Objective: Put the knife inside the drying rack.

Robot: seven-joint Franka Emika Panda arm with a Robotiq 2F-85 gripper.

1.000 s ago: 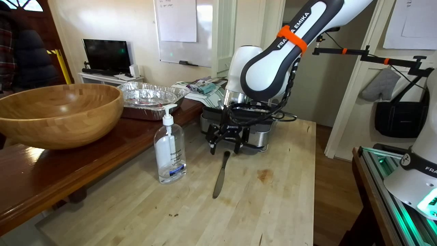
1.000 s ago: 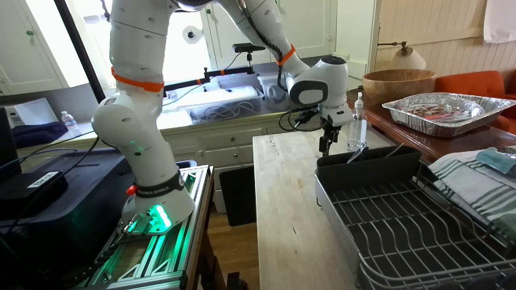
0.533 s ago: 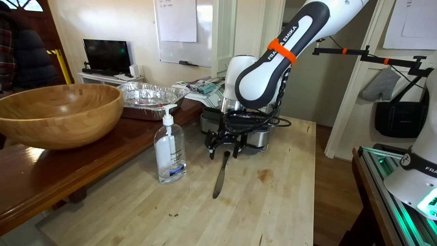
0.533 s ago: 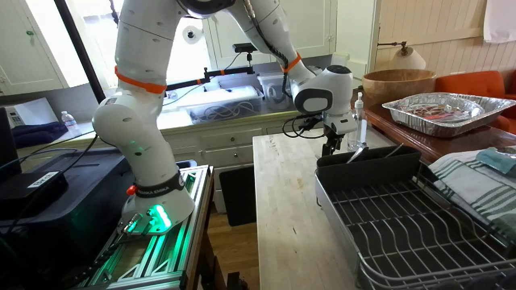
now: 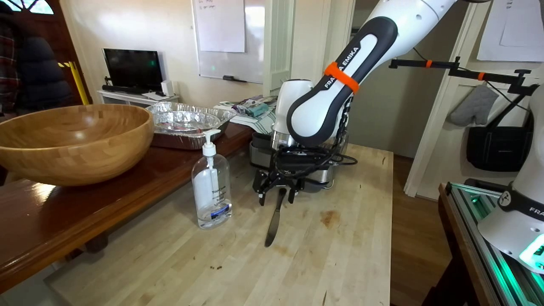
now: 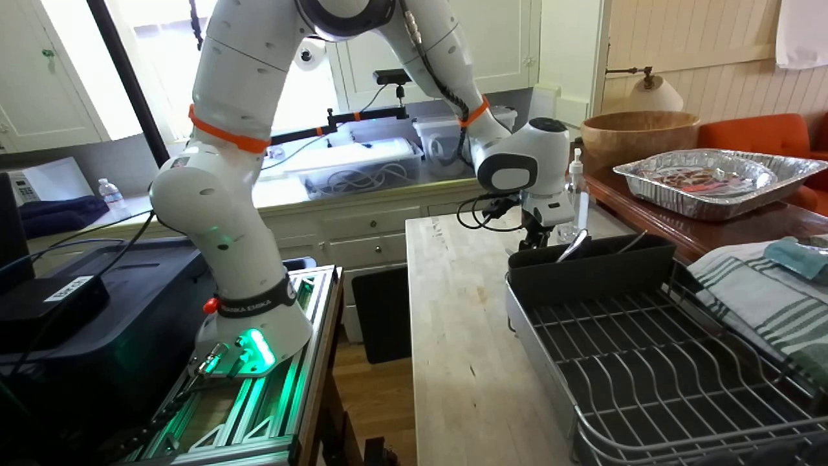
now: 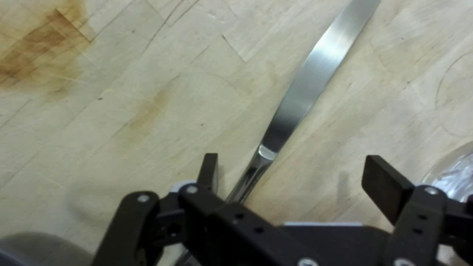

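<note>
In an exterior view, one bowl [image 5: 76, 163] sits at the left edge, one bottle [image 5: 211, 191] left of centre. The claw [image 5: 276, 199] gapes wide over one knife [image 5: 273, 225].

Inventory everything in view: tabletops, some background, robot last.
knife: 1, grey, on worktop
drying rack: 1, silver-grey, on worktop
utensils: 2+, silvery, in rack
pump bottle: 1, clear, on worktop
bowl: 1, light brown, on dark table
foil trays: 2+, silver, near bowl
towel: 1, white-green, beside rack
unidentified item: 1, teal, on towel
TV: 1, black, background
oven mitt: 1, grey, background
bag: 1, black, background
arm: 1, mostly white, over worktop
gripper: 1, black, open over knife
</note>
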